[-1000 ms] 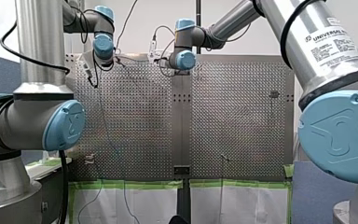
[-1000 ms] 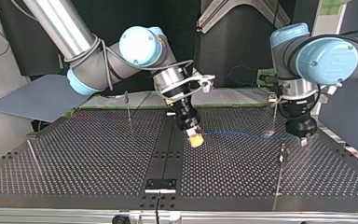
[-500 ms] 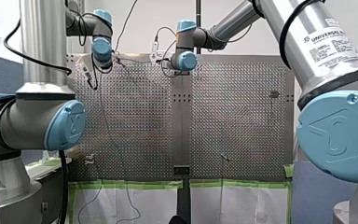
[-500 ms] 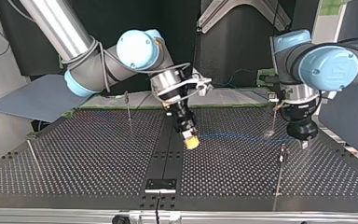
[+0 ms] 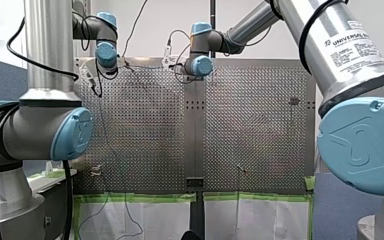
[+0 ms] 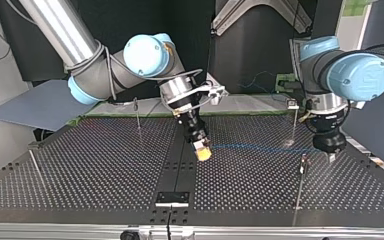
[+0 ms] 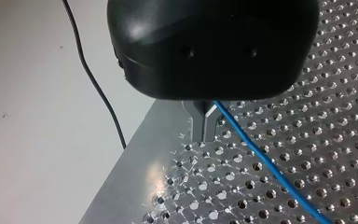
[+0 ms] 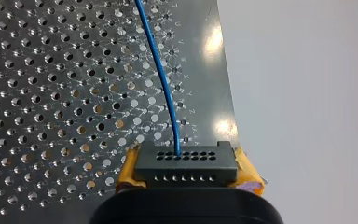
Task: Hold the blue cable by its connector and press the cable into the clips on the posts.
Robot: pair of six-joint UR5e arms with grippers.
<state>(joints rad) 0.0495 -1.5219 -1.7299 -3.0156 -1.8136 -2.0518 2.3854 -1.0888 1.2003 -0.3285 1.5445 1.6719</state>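
My right arm: label reads "UNIVERSAL ROBOTS"; finer print illegible.
Table: perforated, under the connector.
Blue cable: thin, taut, from connector to my left gripper.
Left gripper: metal fingers pinched on cable.
My right gripper: yellow pads clamp the connector.
Connector: black, two rows of holes.

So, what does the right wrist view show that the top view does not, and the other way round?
Only the right wrist view: the black connector, with its rows of holes, clamped in my right hand, the blue cable entering one hole. Only the top view: my left hand farther along the cable, and thin posts standing on the perforated table. Both: the blue cable, the table and yellow pads.
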